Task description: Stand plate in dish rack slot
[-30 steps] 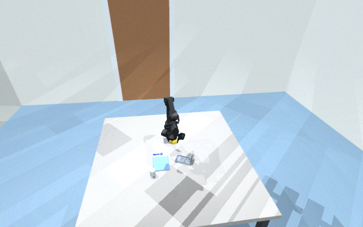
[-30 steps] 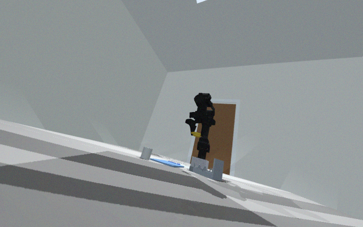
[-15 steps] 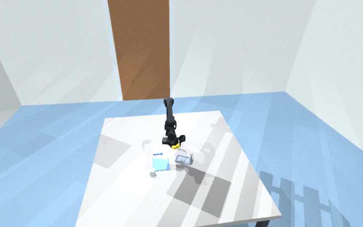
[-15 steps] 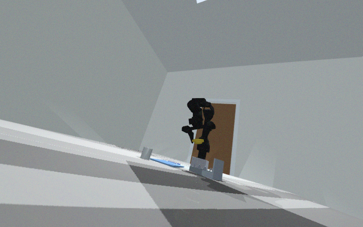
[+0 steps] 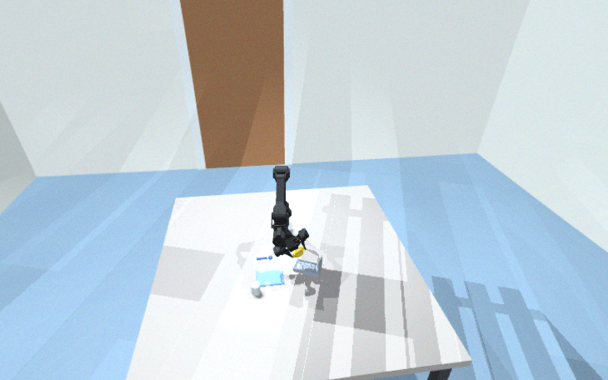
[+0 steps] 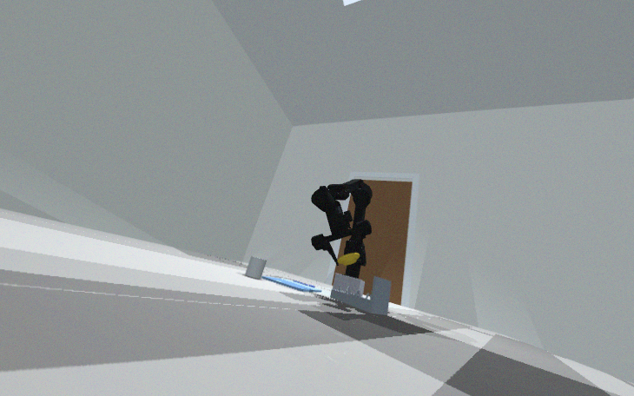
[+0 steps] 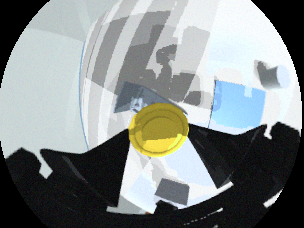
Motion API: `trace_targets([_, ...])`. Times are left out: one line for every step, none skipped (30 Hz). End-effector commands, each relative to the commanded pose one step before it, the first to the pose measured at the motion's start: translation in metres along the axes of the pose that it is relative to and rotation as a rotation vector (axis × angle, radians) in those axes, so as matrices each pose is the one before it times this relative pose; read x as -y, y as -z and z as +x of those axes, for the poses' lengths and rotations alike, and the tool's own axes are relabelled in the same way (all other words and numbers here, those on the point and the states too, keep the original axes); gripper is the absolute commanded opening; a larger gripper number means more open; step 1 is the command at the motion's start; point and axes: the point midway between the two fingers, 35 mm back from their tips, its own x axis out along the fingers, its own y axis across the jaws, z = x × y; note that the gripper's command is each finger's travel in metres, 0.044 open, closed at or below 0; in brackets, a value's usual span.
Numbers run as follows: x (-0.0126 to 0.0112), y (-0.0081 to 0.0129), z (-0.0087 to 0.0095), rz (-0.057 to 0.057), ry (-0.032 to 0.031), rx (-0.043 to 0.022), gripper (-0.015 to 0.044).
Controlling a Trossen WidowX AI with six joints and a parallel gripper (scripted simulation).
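Note:
The yellow plate [image 5: 298, 252] [image 6: 347, 258] [image 7: 159, 122] is held in the air, tilted, with its face towards the wrist camera. My gripper [image 5: 297, 252] [image 6: 347, 259] [image 7: 158, 129] is shut on the plate, with one finger at each opposite side of the rim. The grey dish rack [image 5: 301, 271] [image 6: 380, 296] [image 7: 125, 95] stands on the table, with a taller wall at one end and small rails inside. The plate is above the rack, on the arm's side of it in the top view, and apart from it. The plate hides part of the rack in the wrist view.
A light blue mat [image 5: 269, 278] [image 6: 290, 283] [image 7: 240, 105] lies beside the rack. A grey cup [image 5: 255, 289] [image 6: 255, 267] [image 7: 282, 76] stands by the mat's outer corner. A thin blue bar [image 5: 261, 257] and a small blue ball [image 5: 270, 257] lie at the mat's arm-side edge.

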Motion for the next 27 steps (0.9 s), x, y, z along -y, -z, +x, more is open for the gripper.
trace_targets([0.00334,0.00088,0.00933,-0.0667,-0.06423,0.02474,0.0])
trace_targets([0.00075,-0.0001,0.00197,-0.0217,-0.01684,0.01064,0.0])
trace_targets([0.00077,-0.00003,0.00189,-0.0217,-0.01651,0.01118,0.0])
trace_targets([0.00077,0.00003,0.0018,-0.0218,-0.01616,0.01171,0.0])
trace_targets([0.00077,0.0001,0.00172,-0.0219,-0.0158,0.01222,0.0])
trace_targets([0.00077,0.00016,0.00163,-0.022,-0.01542,0.01273,0.0])
trace_targets([0.00076,0.00023,0.00154,-0.0221,-0.01503,0.01322,0.0])
trace_targets([0.00074,0.00029,0.00146,-0.0221,-0.01462,0.01369,0.0])
trace_targets([0.00072,0.00035,0.00137,-0.0222,-0.0142,0.01416,0.0])
trace_targets([0.00065,0.0004,0.00124,-0.0231,-0.0142,0.015,0.0])
trace_targets([0.00062,0.00045,0.00115,-0.0232,-0.01375,0.01549,0.0])
trace_targets([0.00059,0.0005,0.00106,-0.0233,-0.01325,0.01595,0.0])
trace_targets([0.00055,0.00054,0.00097,-0.0234,-0.01275,0.01638,0.0])
trace_targets([0.0005,0.00058,0.00088,-0.0235,-0.01223,0.0168,0.0])
trace_targets([0.00045,0.00062,0.00079,-0.0236,-0.0117,0.0172,0.0])
trace_targets([0.0004,0.00065,0.0007,-0.0237,-0.01115,0.01758,0.0])
trace_targets([0.00035,0.00068,0.00061,-0.0238,-0.0106,0.01794,0.0])
trace_targets([0.00029,0.0007,0.00052,-0.0239,-0.01004,0.01828,0.0])
trace_targets([0.00023,0.00072,0.00043,-0.024,-0.00946,0.01861,0.0])
trace_targets([0.00034,0.00073,0.00032,-0.024,-0.00785,0.01811,0.0])
trace_targets([0.00028,0.00074,0.00024,-0.0241,-0.00729,0.01831,0.0])
trace_targets([0.00021,0.00075,0.00016,-0.0242,-0.00674,0.01853,0.0])
trace_targets([0.00014,0.00075,0.00008,-0.0243,-0.00618,0.01874,0.0])
trace_targets([0.00008,0.00075,0.00001,-0.0244,-0.00562,0.01893,0.0])
trace_targets([0.00001,0.00075,-0.00007,-0.0245,-0.00506,0.0191,0.0])
trace_targets([-0.00006,0.00073,-0.00014,-0.0246,-0.00449,0.01925,0.0])
trace_targets([-0.00013,0.00072,-0.00021,-0.0248,-0.00392,0.01939,0.0])
